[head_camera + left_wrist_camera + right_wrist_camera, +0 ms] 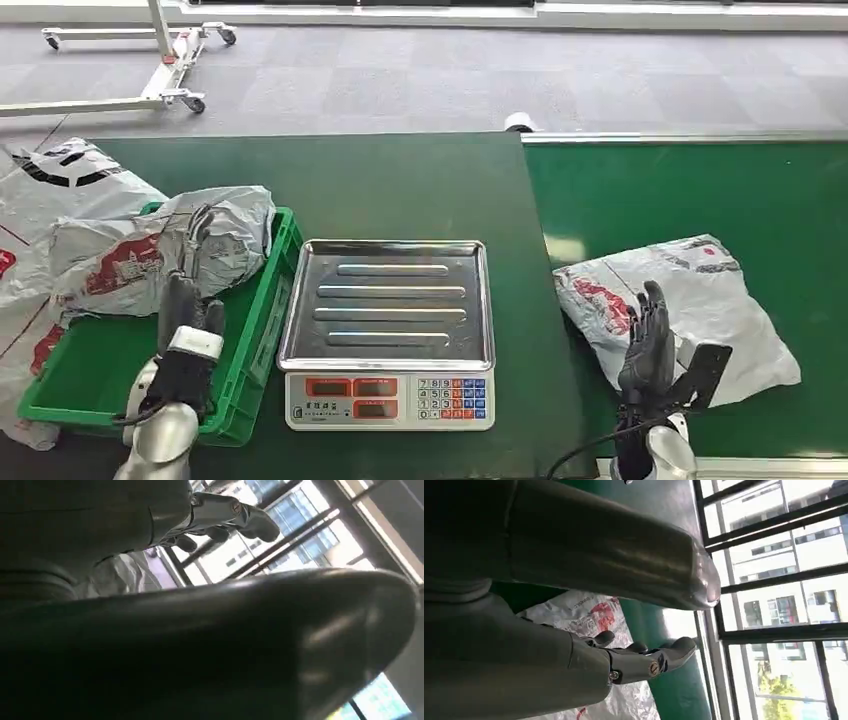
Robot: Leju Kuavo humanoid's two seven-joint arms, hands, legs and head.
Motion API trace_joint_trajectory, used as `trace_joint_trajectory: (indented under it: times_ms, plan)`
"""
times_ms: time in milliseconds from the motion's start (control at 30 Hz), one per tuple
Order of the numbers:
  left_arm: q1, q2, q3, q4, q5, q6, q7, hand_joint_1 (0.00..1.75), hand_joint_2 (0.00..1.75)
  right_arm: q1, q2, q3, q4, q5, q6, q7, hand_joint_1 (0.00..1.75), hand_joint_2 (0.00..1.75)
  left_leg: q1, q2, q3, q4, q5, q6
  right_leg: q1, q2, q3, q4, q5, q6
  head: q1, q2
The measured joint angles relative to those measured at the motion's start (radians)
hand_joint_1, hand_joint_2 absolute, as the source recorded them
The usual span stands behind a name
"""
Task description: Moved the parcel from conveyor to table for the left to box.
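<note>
My green table [400,190] is carrying a scale [388,320] and crate [255,340]; the conveyor [700,190] is bearing a parcel [700,300].

place: parcel-sorting station in an office-like test hall | signs: green conveyor belt [700,190] beside green-topped counter [400,190] | steel-pan electronic weighing scale [388,330] | green plastic crate [245,365] with grey plastic mailer bags [215,235] | grey carpet-tile floor [400,80] | tall dark-framed windows [774,580]

Grey, red-printed parcel [690,300], green conveyor [700,190]
</note>
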Motion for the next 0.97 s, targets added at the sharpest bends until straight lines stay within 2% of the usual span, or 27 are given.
trace_joint_trajectory:
  times_ms: [200,367,533,667,967]
  plan:
    - [0.048,-0.054,-0.098,-0.037,0.144,-0.09,0.021,0.0,0.0,0.034,0.008,0.0,-0.073,0.022,-0.021,-0.013,0.0,0.0,0.0,-0.001,0.0,0.0,0.0,0.0,0.0,-0.001,0.0,0.0,0.0,0.0,0.0,0.0]
    - [0.085,-0.094,-0.154,0.011,0.169,-0.032,-0.014,0.0,0.0,0.1,0.031,0.013,-0.24,0.066,-0.049,-0.025,0.0,0.0,0.0,-0.001,0.0,0.0,0.0,0.0,0.0,-0.001,0.0,0.0,0.0,0.0,0.0,0.0]
    - [0.097,-0.104,-0.169,0.039,0.193,0.011,-0.043,0.0,0.0,0.151,0.036,0.081,-0.364,0.118,-0.084,-0.056,0.0,0.0,0.0,-0.001,-0.001,0.0,0.0,0.0,0.0,-0.001,0.0,0.0,-0.001,0.0,0.0,0.0]
    - [0.098,-0.109,-0.169,0.045,0.203,0.021,-0.042,0.0,0.0,0.159,0.036,0.157,-0.388,0.13,-0.101,-0.056,0.0,0.0,0.0,0.0,0.0,0.0,0.0,0.0,0.0,-0.001,0.0,0.0,-0.001,0.0,0.0,0.0]
    - [0.098,-0.111,-0.169,0.044,0.208,0.08,-0.073,0.0,0.0,0.155,0.035,0.276,-0.388,0.19,-0.255,-0.097,0.0,0.0,0.0,-0.001,0.0,0.0,0.0,0.0,0.0,-0.001,0.001,0.0,-0.001,0.0,0.0,0.0]
